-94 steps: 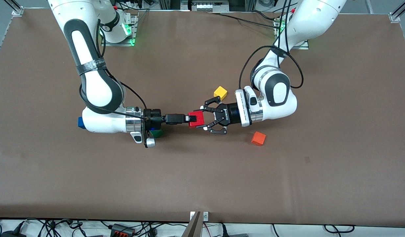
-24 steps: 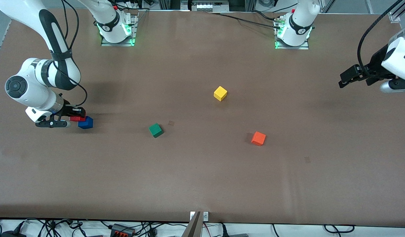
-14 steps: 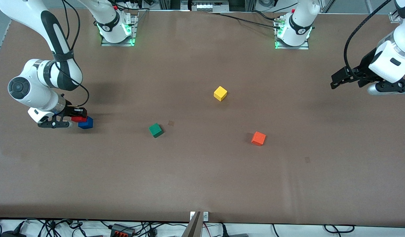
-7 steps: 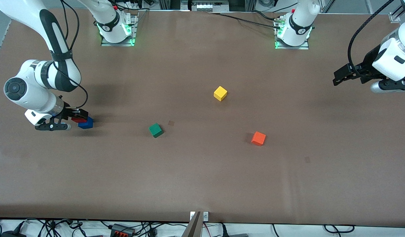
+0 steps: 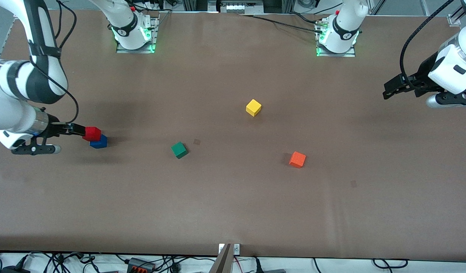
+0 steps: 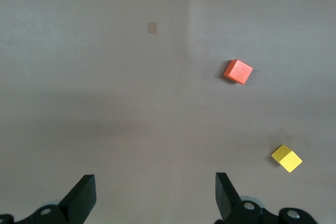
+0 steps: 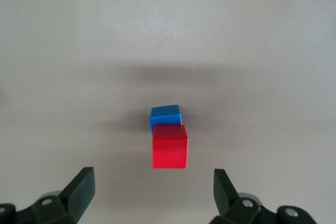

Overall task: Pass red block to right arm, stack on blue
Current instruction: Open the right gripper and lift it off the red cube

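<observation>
Red block (image 5: 92, 133) atop blue block (image 5: 99, 142); no legible writing anywhere.

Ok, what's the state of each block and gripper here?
red block: stacked on blue, released
blue block: on table, under red
green block: loose on table
yellow block: loose on table
orange block: loose on table
right gripper: open, empty
left gripper: open, empty, waiting

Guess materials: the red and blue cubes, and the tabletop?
Red block, resting on the blue block: probably painted wood or hard plastic; flat opaque faces, crisp edges, satin look, no grain visible. The blue one looks the same, with a slight sheen on top. Table: matte brown sheet covering, maybe paper or felt-like mat; faint creases, no glare.
</observation>
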`<state>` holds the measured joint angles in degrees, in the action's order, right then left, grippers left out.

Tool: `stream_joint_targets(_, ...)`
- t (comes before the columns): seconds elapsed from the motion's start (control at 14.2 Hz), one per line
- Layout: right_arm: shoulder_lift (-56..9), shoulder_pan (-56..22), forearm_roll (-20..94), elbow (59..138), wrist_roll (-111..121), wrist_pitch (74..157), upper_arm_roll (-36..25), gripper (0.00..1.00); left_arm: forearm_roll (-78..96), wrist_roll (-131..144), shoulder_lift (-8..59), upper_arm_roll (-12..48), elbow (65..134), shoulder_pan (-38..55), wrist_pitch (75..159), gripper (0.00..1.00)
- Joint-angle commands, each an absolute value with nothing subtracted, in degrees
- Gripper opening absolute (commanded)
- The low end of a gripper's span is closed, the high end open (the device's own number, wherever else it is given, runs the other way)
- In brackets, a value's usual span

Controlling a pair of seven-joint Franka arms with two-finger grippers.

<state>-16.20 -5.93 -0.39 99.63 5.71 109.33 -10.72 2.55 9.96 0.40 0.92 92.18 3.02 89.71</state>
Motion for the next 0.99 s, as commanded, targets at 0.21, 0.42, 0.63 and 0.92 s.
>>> stream_joint_targets(0.21, -15.91, -6.06, -1.05, 87.12, 1.22, 97.13, -10.81, 1.0, 1.67, 10.37, 1.41, 1.14, 89.91, 2.82, 87.98, 1.0)
stream_joint_targets(0.42, -15.82, -5.54, -0.7, 81.67, 1.41, 92.91, -10.99, 1.0, 1.58, 10.9, 1.41, 1.23, 90.0, 3.08, 87.89, 1.0)
stream_joint_targets(0.63, -15.82, -5.37, -0.7, 78.76, 0.97, 91.41, -11.34, 1.0, 1.67, 10.55, 1.41, 1.23, 89.91, 2.9, 87.8, 1.0)
stream_joint_targets(0.92, -15.82, -5.45, 0.44, 77.26, 0.97, 91.49, -12.74, 1.0, 1.76, 10.38, 1.23, 1.23, 90.0, 3.25, 86.84, 1.0)
